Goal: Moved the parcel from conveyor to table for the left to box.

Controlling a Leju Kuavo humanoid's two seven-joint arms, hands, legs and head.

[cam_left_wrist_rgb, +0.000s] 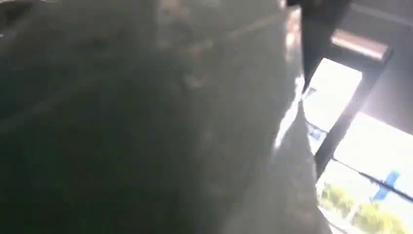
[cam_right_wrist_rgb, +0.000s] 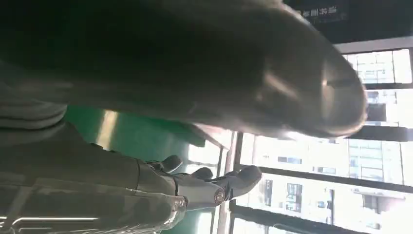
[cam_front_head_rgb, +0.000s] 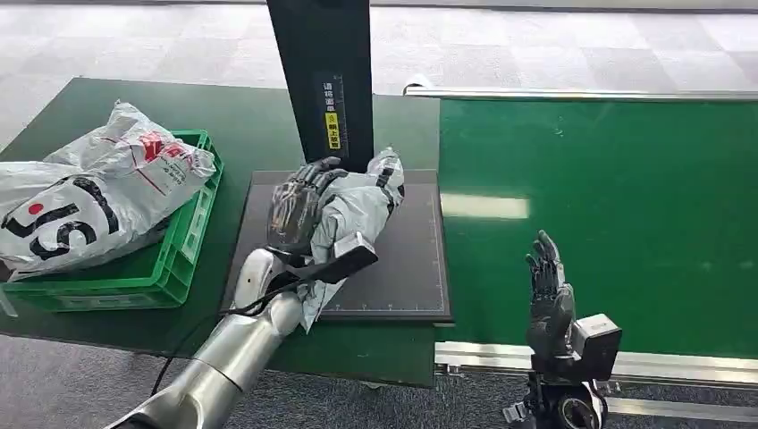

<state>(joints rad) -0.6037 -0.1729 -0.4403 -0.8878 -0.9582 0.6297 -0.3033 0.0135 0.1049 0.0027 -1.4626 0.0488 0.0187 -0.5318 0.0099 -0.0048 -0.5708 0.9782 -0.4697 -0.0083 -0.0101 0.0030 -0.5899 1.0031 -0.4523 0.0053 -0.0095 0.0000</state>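
Now left robot hand [cam_front_head_rgb: 299, 204] clamps the grey parcel [cam_front_head_rgb: 357, 210] over the black mat [cam_front_head_rgb: 407, 268], likely for boxing in the crate [cam_front_head_rgb: 183, 259]; right robot hand [cam_front_head_rgb: 547, 290] spread, empty.

Grey tiled floor [cam_front_head_rgb: 581, 45] beyond the green table [cam_front_head_rgb: 259, 125]; bright windows [cam_right_wrist_rgb: 341, 146] with dark frames, daylight outside.

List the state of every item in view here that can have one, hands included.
grey parcel: in the air above the black mat, held by the left hand.
left hand: gripping the grey parcel.
right hand: holding nothing, fingers straight, raised over the conveyor's near edge.
green crate: upright on the table, holding white bags.
white bags: piled above the crate's rim.
conveyor belt: bare.
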